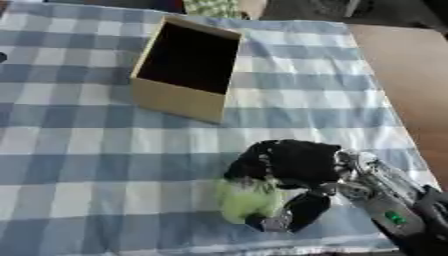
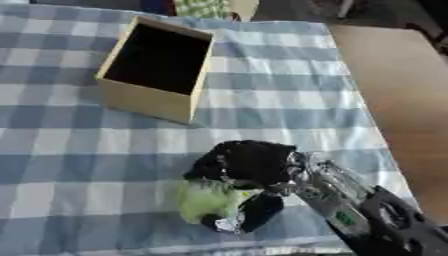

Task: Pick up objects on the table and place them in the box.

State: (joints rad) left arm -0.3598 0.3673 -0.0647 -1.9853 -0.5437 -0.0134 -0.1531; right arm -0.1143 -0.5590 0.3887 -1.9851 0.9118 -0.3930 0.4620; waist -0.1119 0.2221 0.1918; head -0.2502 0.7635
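While curled round a green object [image 1: 245, 199], right hand [image 1: 293, 165] above it, box [image 1: 179, 102] well apart.

I seem to be working at a home-like dining spot: a blue-and-white checked tablecloth [image 1: 105, 150] covers a brown wooden table [image 1: 411, 75], and chair legs [image 2: 346, 7] show beyond its far edge

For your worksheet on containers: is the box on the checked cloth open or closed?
Open: the box stands upright, no lid, dark inside showing from above.
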